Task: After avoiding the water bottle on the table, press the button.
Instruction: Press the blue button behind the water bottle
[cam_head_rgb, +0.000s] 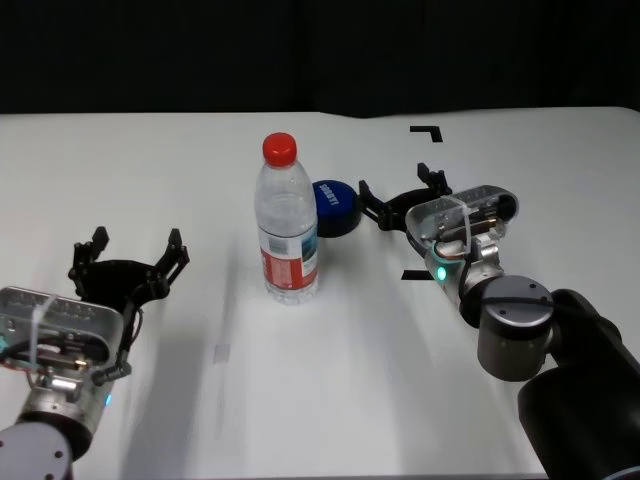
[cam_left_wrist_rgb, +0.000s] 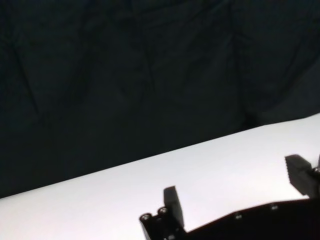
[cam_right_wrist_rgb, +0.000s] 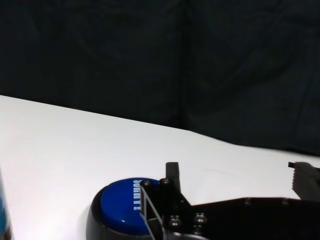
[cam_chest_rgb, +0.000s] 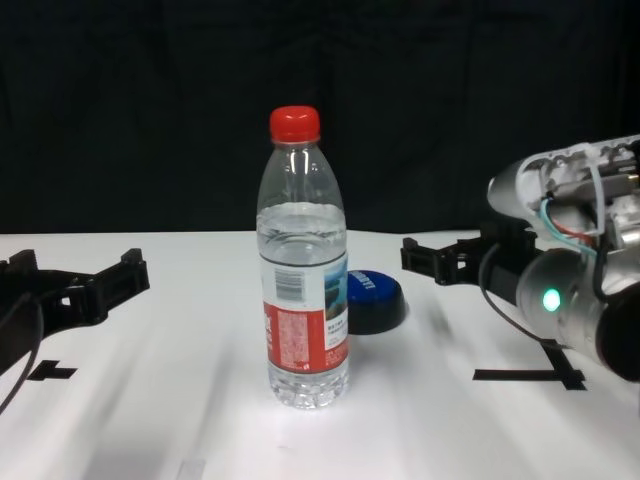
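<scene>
The water bottle (cam_head_rgb: 288, 225), clear with a red cap, stands upright mid-table (cam_head_rgb: 180, 160); it also shows in the chest view (cam_chest_rgb: 305, 290). The blue button (cam_head_rgb: 335, 207) sits just behind and to the right of it, also in the chest view (cam_chest_rgb: 372, 290) and the right wrist view (cam_right_wrist_rgb: 125, 205). My right gripper (cam_head_rgb: 398, 190) is open and empty, just right of the button, past the bottle, one fingertip (cam_right_wrist_rgb: 172, 172) close to the button's edge. In the chest view it (cam_chest_rgb: 470, 255) hovers a little above the table. My left gripper (cam_head_rgb: 137, 245) is open and empty at the near left.
Black tape marks lie at the far right (cam_head_rgb: 428, 131) and under my right wrist (cam_head_rgb: 415, 274); the chest view shows one more (cam_chest_rgb: 525, 376) at the left. A dark curtain backs the table. The left wrist view shows bare table (cam_left_wrist_rgb: 100, 200) and the curtain.
</scene>
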